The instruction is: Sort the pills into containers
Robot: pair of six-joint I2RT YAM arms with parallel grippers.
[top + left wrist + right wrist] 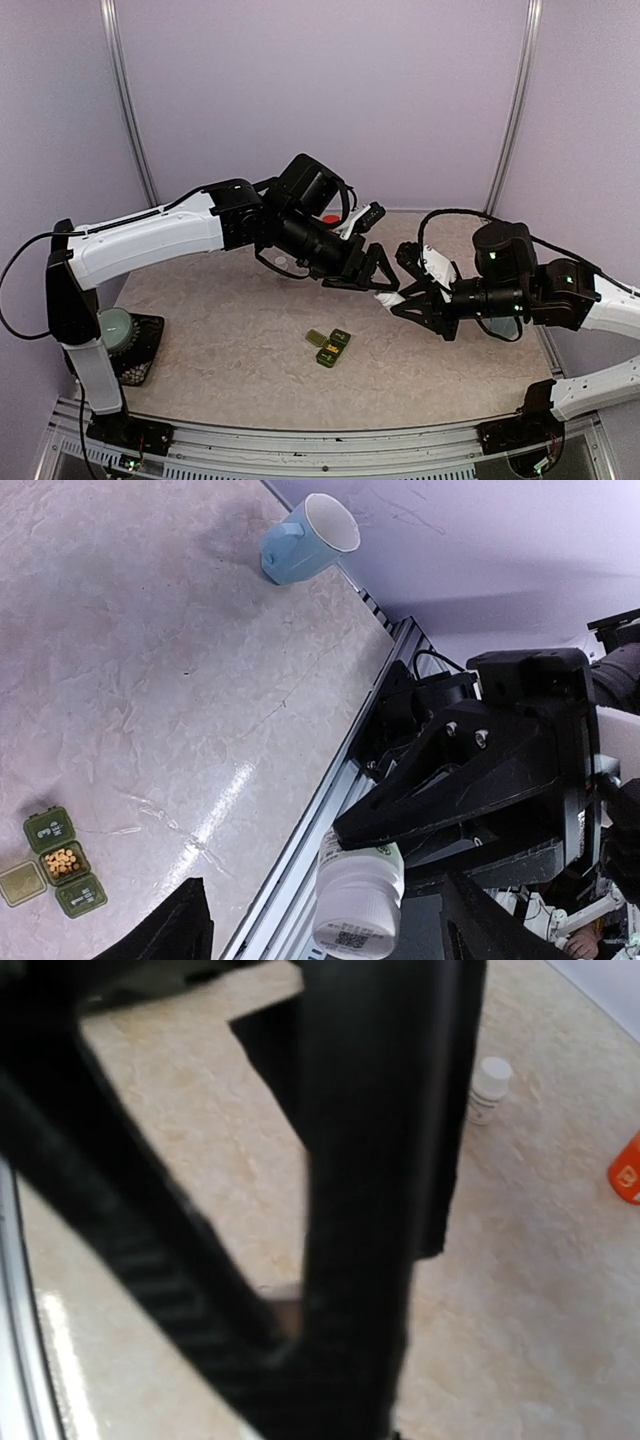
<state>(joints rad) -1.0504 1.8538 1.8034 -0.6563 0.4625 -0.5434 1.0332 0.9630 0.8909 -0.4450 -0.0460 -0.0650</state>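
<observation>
My left arm was stretched from its base across the table to the right. My right arm reached in from the right side, so both grippers met above the table centre. My left gripper (pixel 380 277) had its fingers wide apart, w/ nothing gripped. In the left wrist view its two dark fingertips (pixel 185 925) stood on both sides of a white pill bottle (pixel 358 895), not touching it as far as I could see. My right gripper (pixel 402 297) was closed tight on this bottle and held it in the air above the table. The right wrist view was mostly blocked by blurred black parts, so it told nothing about the grip.

The containers (pixel 47 830), a dark green strip of 3 compartments, lay on the table below the grippers, apart from both. The middle compartment was open w/ small yellow-orange pills (pixel 62 861) inside; the other two had lids shut. A pale blue mug (pixel 305 538) was well apart from it, near the table edge.
</observation>
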